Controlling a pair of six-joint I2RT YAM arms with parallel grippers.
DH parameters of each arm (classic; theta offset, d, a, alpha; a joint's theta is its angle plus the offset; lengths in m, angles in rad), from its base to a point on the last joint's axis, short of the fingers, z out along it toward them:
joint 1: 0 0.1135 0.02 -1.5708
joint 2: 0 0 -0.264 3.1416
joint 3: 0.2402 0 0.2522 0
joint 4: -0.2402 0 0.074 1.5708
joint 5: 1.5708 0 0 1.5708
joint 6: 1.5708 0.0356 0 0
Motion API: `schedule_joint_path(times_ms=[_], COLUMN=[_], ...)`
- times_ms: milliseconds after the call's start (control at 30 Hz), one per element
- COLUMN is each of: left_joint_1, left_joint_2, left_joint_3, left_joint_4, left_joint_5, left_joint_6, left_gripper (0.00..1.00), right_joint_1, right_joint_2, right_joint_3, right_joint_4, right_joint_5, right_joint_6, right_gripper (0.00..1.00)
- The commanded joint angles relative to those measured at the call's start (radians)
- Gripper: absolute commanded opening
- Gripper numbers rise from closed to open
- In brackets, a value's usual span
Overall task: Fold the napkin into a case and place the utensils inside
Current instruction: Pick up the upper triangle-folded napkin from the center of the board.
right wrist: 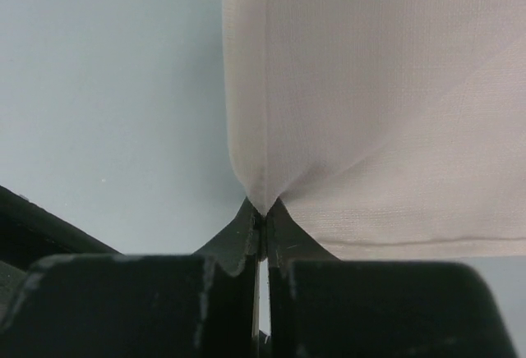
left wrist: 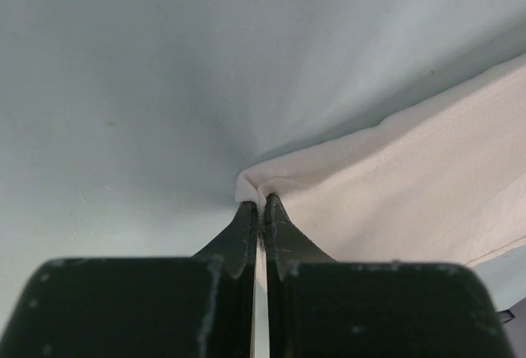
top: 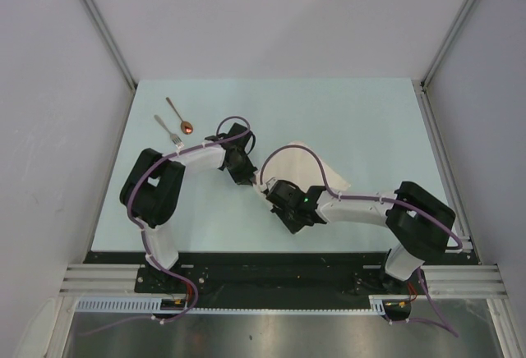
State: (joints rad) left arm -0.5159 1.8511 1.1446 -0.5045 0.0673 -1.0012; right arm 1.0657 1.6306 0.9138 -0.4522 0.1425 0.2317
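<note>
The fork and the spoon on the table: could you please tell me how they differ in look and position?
The spoon ends in a copper-orange bowl; the fork is silver-grey throughout. The spoon lies farther back on the table, the fork nearer and slightly left. Both lie flat, parallel, heads toward the near right, apart from the napkin.

Fork just left of spoon, both behind-left of napkin.
</note>
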Motion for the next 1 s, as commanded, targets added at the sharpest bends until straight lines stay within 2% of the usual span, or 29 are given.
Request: schedule_joint_path(times_ms=[0, 133, 267, 633, 967], left_joint_1=[-0.004, -0.004, -0.004, 0.033, 0.105], left_joint_2=[0.005, -0.033, -0.069, -0.177, -0.328], left_joint_3=[-0.022, -0.011, -0.005, -0.037, -0.039], left_joint_4=[0.032, 0.037, 0.037, 0.061, 0.015], left_joint_5=[0.016, 0.005, 0.005, 0.049, 0.043], left_joint_6=[0.036, 0.064, 0.075, 0.068, 0.111], left_gripper=[0.0, 0.0, 0.0, 0.0, 0.0], right_joint_1=[0.007, 0.019, 0.011, 0.01, -0.006], right_joint_2=[0.015, -0.073, -0.143, -0.184, -0.229], right_joint_3=[-0.04, 0.0, 0.022, 0.062, 0.074], right_joint_4=[0.03, 0.023, 0.026, 0.033, 0.133], right_joint_5=[0.021, 0.043, -0.013, -0.109, -0.256], right_joint_6=[0.038, 0.05, 0.057, 0.092, 0.178], right_gripper=[0.0, 0.0, 0.0, 0.0, 0.0])
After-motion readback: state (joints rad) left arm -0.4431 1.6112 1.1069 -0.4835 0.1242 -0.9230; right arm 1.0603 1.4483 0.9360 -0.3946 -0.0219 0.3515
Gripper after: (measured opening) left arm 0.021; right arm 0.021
